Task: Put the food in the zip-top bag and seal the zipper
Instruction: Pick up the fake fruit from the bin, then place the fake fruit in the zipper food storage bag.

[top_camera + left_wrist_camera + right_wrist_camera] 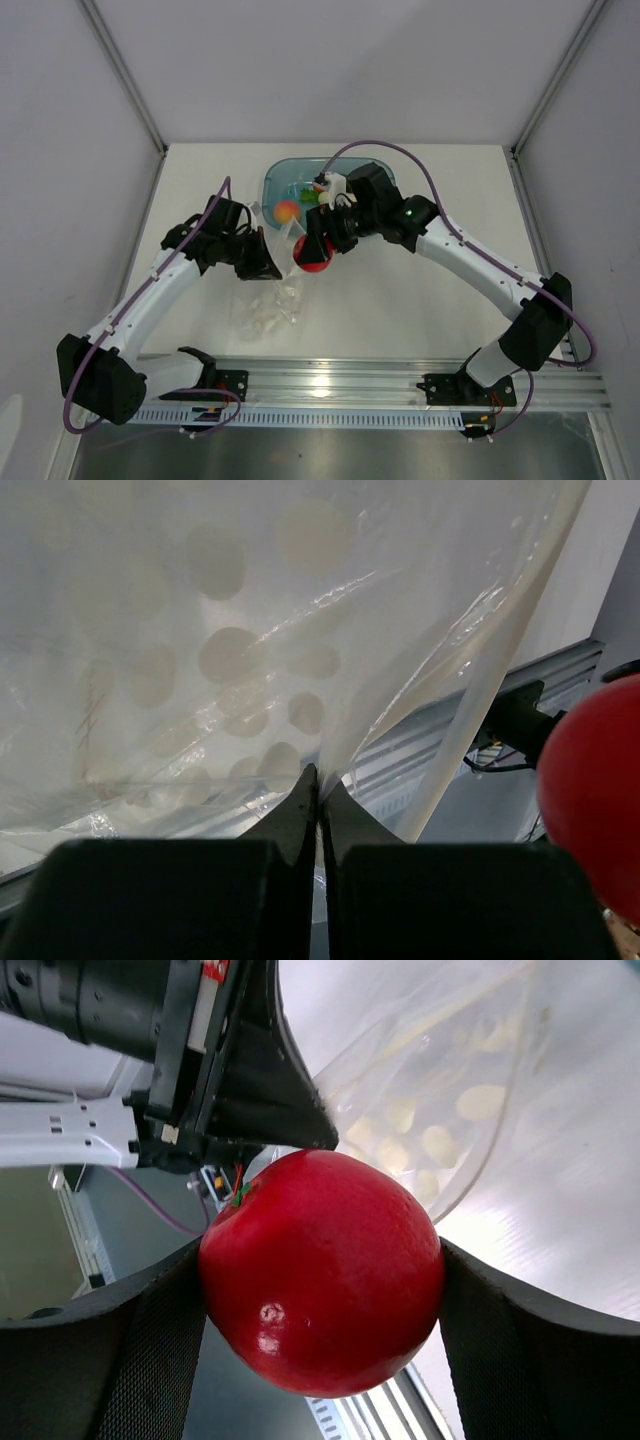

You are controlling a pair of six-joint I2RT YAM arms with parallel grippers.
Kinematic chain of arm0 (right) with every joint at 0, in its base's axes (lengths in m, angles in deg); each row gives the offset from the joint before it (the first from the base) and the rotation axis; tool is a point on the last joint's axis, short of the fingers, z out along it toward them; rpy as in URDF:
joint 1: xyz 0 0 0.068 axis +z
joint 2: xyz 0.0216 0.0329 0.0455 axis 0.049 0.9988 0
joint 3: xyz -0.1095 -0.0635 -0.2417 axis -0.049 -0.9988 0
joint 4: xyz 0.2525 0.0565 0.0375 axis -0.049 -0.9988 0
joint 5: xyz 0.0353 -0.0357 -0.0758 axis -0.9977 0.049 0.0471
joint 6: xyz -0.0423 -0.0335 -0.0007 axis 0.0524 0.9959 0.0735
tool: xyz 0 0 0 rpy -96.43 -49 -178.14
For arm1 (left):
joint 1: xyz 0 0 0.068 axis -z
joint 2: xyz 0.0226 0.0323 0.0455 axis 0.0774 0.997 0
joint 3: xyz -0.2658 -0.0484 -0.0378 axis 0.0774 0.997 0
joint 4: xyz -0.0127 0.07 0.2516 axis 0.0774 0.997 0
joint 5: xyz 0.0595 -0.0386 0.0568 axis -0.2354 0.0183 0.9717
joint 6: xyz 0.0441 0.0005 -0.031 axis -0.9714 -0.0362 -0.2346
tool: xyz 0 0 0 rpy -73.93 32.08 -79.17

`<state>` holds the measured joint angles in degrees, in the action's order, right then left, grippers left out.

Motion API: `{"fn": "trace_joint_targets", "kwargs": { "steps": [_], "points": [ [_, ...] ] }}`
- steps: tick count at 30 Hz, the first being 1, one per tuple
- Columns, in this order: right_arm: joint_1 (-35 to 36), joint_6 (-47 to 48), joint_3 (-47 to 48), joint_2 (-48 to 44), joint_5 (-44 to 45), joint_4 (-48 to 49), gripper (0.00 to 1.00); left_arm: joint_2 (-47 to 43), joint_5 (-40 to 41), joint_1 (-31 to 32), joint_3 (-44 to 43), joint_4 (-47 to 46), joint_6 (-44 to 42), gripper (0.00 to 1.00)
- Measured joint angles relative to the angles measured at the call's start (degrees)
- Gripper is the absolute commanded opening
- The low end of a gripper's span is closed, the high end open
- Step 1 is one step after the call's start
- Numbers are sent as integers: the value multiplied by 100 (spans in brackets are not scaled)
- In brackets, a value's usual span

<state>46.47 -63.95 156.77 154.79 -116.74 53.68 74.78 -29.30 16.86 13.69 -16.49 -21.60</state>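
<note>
My right gripper [314, 254] grips a glossy red toy apple [322, 1270], held just right of the clear zip-top bag's [272, 298] mouth. The apple also shows in the top view [315, 260] and at the right edge of the left wrist view [595, 790]. My left gripper [268, 268] is shut on the bag's upper edge [330, 760] and holds it lifted, the bag hanging down to the table. The bag [440, 1110] is see-through with pale dots. An orange fruit [287, 211] and green pieces [306, 194] lie in the teal tub [275, 180]. The zipper strip is not distinct.
The teal tub stands at the back middle of the white table [420, 300], behind both grippers. An aluminium rail [350, 385] runs along the near edge. Grey walls close in the left, right and back sides.
</note>
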Motion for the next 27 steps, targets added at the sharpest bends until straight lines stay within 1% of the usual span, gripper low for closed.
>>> {"fn": "trace_joint_targets", "kwargs": {
  "steps": [4,6,7,9,10,11,13,14,15,16,18,21,22,25,26,27],
  "points": [
    [125,17,-81,44,-55,46,9,26,-155,-2,-20,2,90,0],
    [131,26,-13,105,-57,83,16,26,-199,-7,-28,2,116,1],
    [142,35,68,181,-57,87,23,24,-223,-7,-31,2,131,0],
    [157,57,271,369,-22,107,28,24,-264,-7,-31,2,146,1],
    [168,66,391,481,2,103,32,24,-280,-7,-31,2,173,0],
    [184,83,516,603,28,85,42,22,-284,-7,-31,2,184,1],
    [223,116,732,817,118,31,46,20,-284,-7,-31,4,190,1],
    [245,131,811,907,168,-15,54,17,-284,-7,-31,7,199,1],
    [267,153,850,964,223,-57,58,13,-282,-7,-31,9,210,1],
    [282,164,861,999,280,-109,61,7,-282,-7,-31,11,225,1],
    [306,175,861,1016,391,-208,63,-28,-280,-7,-31,17,234,0],
    [313,192,861,1016,531,-280,82,-127,-278,-7,-31,28,251,1],
    [313,197,861,1016,564,-284,93,-157,-278,-7,-31,33,269,1],
    [313,214,861,1014,658,-315,96,-223,-282,-7,-31,31,328,1],
    [313,216,859,1014,671,-319,99,-240,-282,-7,-31,26,345,1],
    [310,214,859,1014,686,-321,99,-249,-282,-7,-31,22,365,0]
  ]
}}
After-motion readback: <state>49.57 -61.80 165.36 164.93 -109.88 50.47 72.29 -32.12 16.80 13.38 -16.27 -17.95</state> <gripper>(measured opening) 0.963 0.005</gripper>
